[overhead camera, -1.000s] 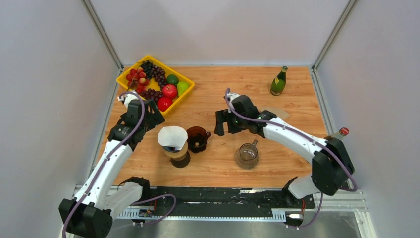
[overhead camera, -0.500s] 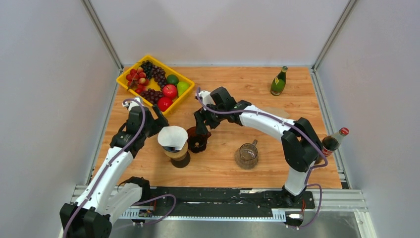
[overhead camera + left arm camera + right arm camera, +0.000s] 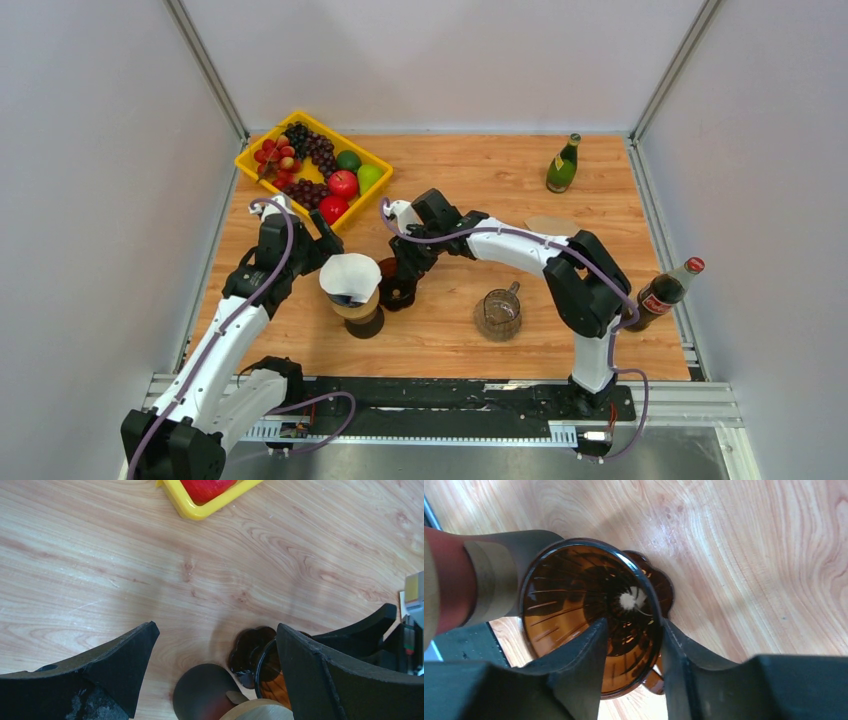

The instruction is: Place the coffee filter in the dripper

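The white coffee filter (image 3: 349, 276) sits as an open cone on top of a brown carafe (image 3: 364, 320) at the table's middle left. Just right of it stands the amber dripper (image 3: 397, 282), touching or nearly touching the carafe. My right gripper (image 3: 404, 268) hangs over the dripper (image 3: 584, 610). In the right wrist view the right gripper (image 3: 633, 625) straddles the rim, one finger inside the cone, the other outside, with a gap still between them. My left gripper (image 3: 318, 245) stands wide open behind the filter. In its wrist view the left gripper (image 3: 215, 630) holds nothing.
A yellow basket (image 3: 250, 160) of fruit sits at the back left. A green bottle (image 3: 563, 163) stands at the back right, a cola bottle (image 3: 665, 290) at the right edge. A glass pitcher (image 3: 499, 312) is right of the dripper. A flat tan piece (image 3: 552, 225) lies mid-right.
My right arm has swung left from the table's middle to the dripper, and its jaws have narrowed round the rim. My left gripper has shifted slightly toward the filter.
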You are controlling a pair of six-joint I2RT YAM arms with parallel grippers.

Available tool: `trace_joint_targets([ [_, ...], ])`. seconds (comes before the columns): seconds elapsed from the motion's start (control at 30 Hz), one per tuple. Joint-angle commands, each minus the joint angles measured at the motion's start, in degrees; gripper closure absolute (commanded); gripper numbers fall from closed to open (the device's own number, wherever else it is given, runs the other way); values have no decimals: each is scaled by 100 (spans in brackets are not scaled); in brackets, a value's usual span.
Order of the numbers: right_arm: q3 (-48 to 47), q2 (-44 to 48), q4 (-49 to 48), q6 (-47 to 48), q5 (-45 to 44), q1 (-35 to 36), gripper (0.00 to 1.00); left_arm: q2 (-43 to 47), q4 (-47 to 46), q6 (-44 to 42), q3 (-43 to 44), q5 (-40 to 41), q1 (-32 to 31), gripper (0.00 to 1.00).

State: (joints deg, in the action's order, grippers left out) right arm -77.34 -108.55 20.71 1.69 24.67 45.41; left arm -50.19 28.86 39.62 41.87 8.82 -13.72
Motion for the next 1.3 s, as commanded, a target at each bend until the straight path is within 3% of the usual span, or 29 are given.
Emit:
trace_joint_targets([
  [0.0,-284,-37,-246,-8,-422,137,64,81,-191,31,-17,-91,36,0],
  [0.13,-148,123,-330,-305,-945,161,85,98,-258,73,-79,-64,36,0],
  [0.3,155,531,-356,-644,-1645,159,100,82,-186,73,-3,46,36,0],
  [0.8,-134,1715,-198,-1231,-2836,-216,100,198,-343,121,-17,-24,36,0],
  [1.07,-75,2480,53,-1696,-2729,-435,100,429,-299,145,-3,130,36,0],
  [1.27,-87,3164,880,-2124,-2564,-610,100,616,-158,184,61,191,36,0],
])
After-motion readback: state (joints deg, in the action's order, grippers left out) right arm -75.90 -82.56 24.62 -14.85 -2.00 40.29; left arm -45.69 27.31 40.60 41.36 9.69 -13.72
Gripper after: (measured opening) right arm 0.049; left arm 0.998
